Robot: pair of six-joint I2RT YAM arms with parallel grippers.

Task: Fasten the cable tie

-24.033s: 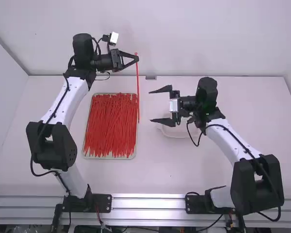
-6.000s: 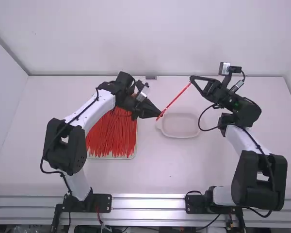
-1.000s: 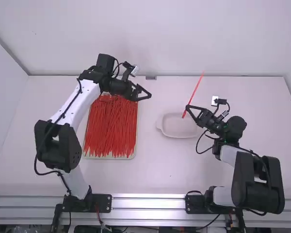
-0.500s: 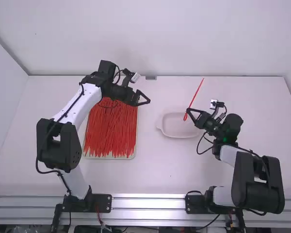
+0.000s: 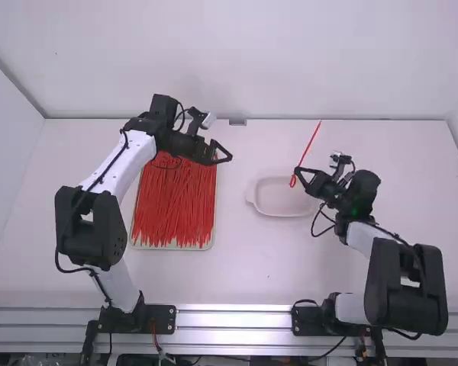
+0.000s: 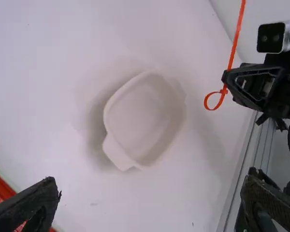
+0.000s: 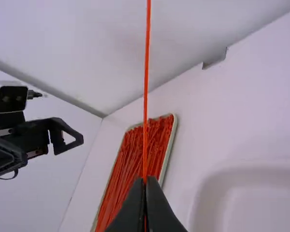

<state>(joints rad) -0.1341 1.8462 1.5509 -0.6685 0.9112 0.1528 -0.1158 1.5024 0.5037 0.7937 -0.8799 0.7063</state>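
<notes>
The right tool [image 5: 297,174] is clamped on a red cable tie [image 5: 310,145] and holds it in the air over the end of the white dish [image 5: 253,200] nearer the right arm. A small loop of the tie sits at the fingertips, and its tail slants up and away. The left tool [image 5: 221,152] hovers, fingers apart, above the far right corner of the tray [image 5: 172,247] of loose red ties [image 5: 175,194] on the white surface [image 5: 237,267].
</notes>
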